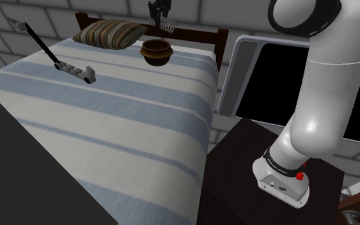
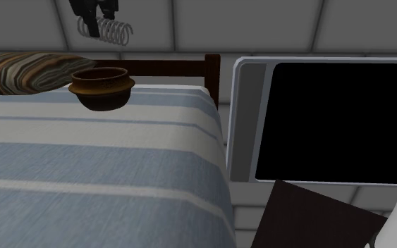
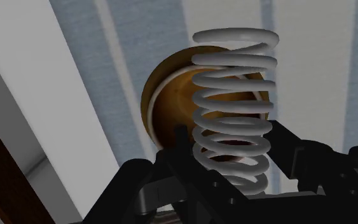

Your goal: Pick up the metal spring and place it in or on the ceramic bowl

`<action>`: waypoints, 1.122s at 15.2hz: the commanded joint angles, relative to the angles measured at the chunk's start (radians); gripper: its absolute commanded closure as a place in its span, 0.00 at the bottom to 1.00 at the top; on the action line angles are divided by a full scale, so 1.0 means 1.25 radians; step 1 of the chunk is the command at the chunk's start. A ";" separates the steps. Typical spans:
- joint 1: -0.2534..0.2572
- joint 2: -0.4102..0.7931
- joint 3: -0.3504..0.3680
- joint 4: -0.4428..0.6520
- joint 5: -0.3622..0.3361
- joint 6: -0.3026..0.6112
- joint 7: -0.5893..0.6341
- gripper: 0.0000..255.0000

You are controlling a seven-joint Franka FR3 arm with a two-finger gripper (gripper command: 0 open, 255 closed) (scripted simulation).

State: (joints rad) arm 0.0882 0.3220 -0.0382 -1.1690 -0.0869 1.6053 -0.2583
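Gripper [image 3: 229, 151] clasps the spring [image 3: 234, 76] above the bowl [image 3: 170, 105]

On bed [image 1: 108, 128]: bowl [image 1: 156, 51] beside pillow [image 1: 110, 32], spring [image 1: 166, 24] above

Spring [image 3: 234, 108]: pale grey coil, clasped near one end between the two fingers, the rest reaching out past them.
Fingers [image 3: 285, 149]: black, pressed against the coil on either side.
Bowl [image 3: 168, 102]: brown, round, beyond the spring, partly hidden by its coils.
Bed [image 3: 75, 83]: white cover with blue-grey stripes beneath the bowl.
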 commanded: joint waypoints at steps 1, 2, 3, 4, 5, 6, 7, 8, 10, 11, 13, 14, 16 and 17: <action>-0.002 0.113 0.000 0.172 0.004 -0.059 -0.005 1.00; -0.002 0.202 0.000 0.318 0.007 -0.115 -0.008 1.00; -0.002 0.185 0.000 0.279 0.006 -0.093 -0.006 1.00; -0.001 0.172 0.000 0.245 0.006 -0.072 -0.004 1.00; -0.001 0.160 0.000 0.214 0.005 -0.054 -0.002 1.00; -0.001 0.150 0.000 0.187 0.005 -0.036 -0.001 1.00; -0.001 0.141 0.000 0.161 0.005 -0.019 0.001 1.00; -0.001 0.133 0.000 0.137 0.004 -0.004 0.002 1.00; 0.000 0.120 0.000 0.094 0.004 0.026 0.004 1.00; 0.000 0.114 0.001 0.074 0.003 0.041 0.006 1.00; 0.000 0.104 0.001 0.037 0.003 0.068 0.008 1.00; 0.000 0.100 0.001 0.019 0.002 0.081 0.009 1.00; 0.000 0.093 0.001 -0.015 0.002 0.108 0.012 1.00; 0.000 0.093 0.001 -0.016 0.002 0.108 0.012 1.00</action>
State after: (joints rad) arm 0.0885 0.4406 -0.0373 -1.1774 -0.0845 1.7313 -0.2446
